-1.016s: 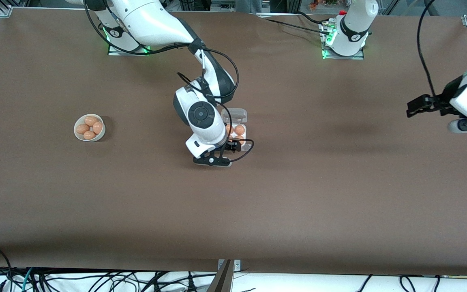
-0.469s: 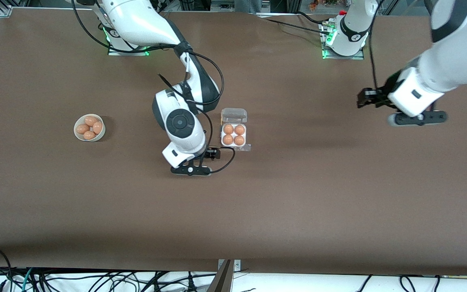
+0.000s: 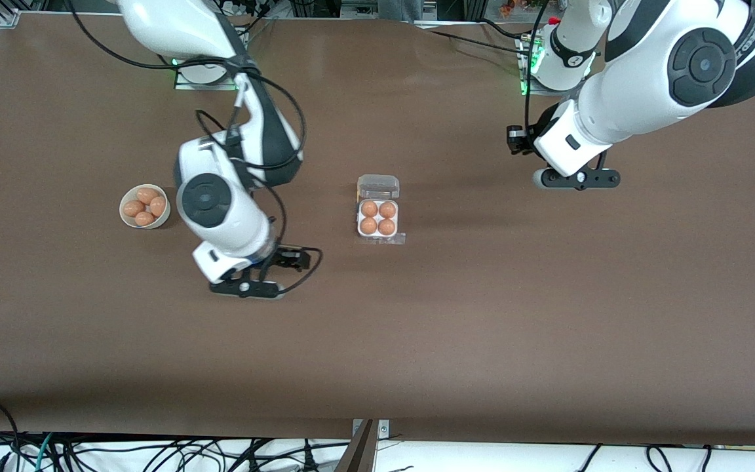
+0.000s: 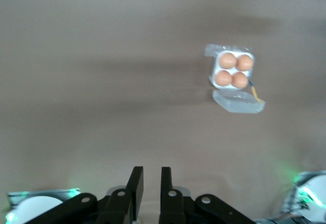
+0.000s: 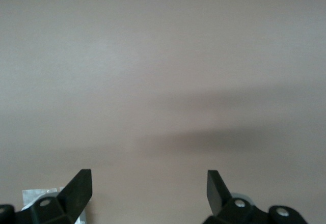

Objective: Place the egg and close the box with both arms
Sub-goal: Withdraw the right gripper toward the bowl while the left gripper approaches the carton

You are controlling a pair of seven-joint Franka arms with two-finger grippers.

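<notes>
Your left end effector (image 4: 151, 186): aloft, fingers nearly together, gripping nothing | your right end effector (image 5: 148, 188): aloft, fingers spread wide, gripping nothing

Front view: high up, looking down over the whole table (image 3: 482, 341). Wrist views: looking down too. Box (image 3: 378, 210) (image 4: 233, 70) shared with left wrist's.
</notes>
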